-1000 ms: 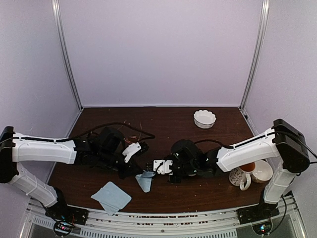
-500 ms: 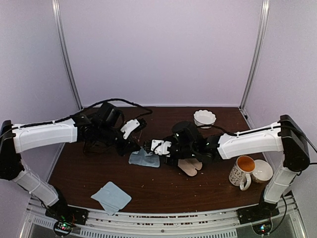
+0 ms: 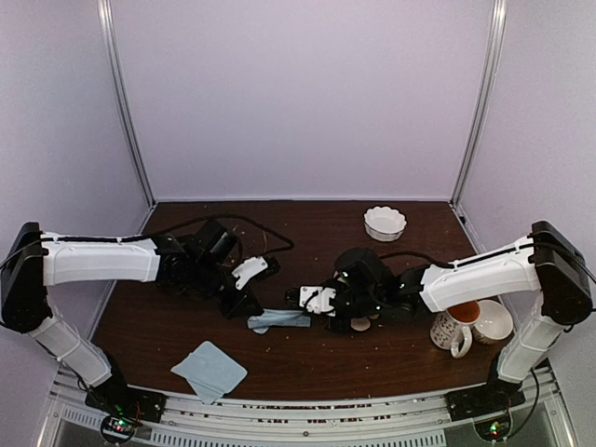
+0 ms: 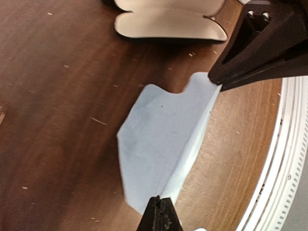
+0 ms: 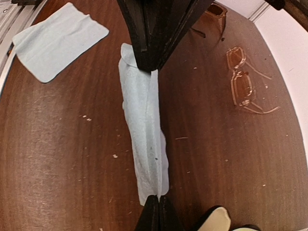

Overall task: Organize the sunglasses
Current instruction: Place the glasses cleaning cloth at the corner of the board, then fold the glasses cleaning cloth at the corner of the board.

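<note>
A light-blue cloth (image 3: 279, 319) is stretched into a narrow folded strip low over the table between both grippers. My left gripper (image 4: 160, 201) is shut on one end of it, and my right gripper (image 5: 155, 198) is shut on the other. From above, the left gripper (image 3: 250, 314) and right gripper (image 3: 308, 312) face each other across the cloth. The copper-wire sunglasses (image 5: 243, 82) lie unfolded on the table, apart from both grippers. A darker pair (image 5: 214, 12) shows partly at the top edge of the right wrist view.
A second light-blue cloth (image 3: 209, 371) lies flat near the front edge. The open glasses case with cream lining (image 4: 168, 24) sits under the right arm. A white bowl (image 3: 385, 223) stands at the back. A mug (image 3: 453, 328) and a cup (image 3: 494, 321) stand at the right.
Both grippers are about where they were a second ago, still holding the cloth. The cloth, spread wider half a second ago, is now pulled into a narrow strip.
</note>
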You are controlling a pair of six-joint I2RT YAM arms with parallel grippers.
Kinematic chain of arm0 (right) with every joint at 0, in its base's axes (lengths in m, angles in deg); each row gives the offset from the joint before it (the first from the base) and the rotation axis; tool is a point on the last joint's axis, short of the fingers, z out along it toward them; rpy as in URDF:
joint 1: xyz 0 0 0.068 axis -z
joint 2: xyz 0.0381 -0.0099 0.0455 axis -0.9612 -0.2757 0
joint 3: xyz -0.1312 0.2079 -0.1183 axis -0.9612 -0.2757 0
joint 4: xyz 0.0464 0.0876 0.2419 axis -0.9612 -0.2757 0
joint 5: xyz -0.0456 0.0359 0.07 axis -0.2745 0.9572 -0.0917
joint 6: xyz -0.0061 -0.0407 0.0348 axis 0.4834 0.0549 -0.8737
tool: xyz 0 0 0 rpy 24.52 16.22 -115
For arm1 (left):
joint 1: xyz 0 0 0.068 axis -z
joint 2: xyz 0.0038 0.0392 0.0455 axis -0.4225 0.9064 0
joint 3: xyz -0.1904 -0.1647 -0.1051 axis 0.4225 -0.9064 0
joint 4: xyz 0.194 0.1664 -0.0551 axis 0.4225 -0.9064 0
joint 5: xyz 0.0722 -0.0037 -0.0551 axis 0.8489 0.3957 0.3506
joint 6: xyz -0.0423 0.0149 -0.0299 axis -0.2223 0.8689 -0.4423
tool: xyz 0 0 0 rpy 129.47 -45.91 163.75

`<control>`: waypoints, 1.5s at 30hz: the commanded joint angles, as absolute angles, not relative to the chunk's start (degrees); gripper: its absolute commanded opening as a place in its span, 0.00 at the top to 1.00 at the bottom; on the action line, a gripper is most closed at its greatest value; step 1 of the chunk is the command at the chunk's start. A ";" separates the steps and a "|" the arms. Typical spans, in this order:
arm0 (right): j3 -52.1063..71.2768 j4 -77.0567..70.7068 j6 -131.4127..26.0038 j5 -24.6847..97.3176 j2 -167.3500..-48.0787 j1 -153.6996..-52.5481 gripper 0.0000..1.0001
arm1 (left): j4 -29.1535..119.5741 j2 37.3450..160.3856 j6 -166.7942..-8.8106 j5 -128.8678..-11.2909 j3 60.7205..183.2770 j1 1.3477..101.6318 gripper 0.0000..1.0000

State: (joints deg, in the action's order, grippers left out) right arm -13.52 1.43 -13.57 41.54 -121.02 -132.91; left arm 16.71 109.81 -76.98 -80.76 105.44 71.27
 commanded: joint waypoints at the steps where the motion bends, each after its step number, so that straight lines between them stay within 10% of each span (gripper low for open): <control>1: -16.53 0.33 -16.50 43.61 -118.05 -134.86 1.00 | 22.00 110.34 -80.97 -83.04 102.95 74.60 1.00; 45: -28.52 -1.25 -35.80 34.76 -111.80 -149.48 1.00 | 30.80 115.35 -96.34 -81.86 97.46 90.56 1.00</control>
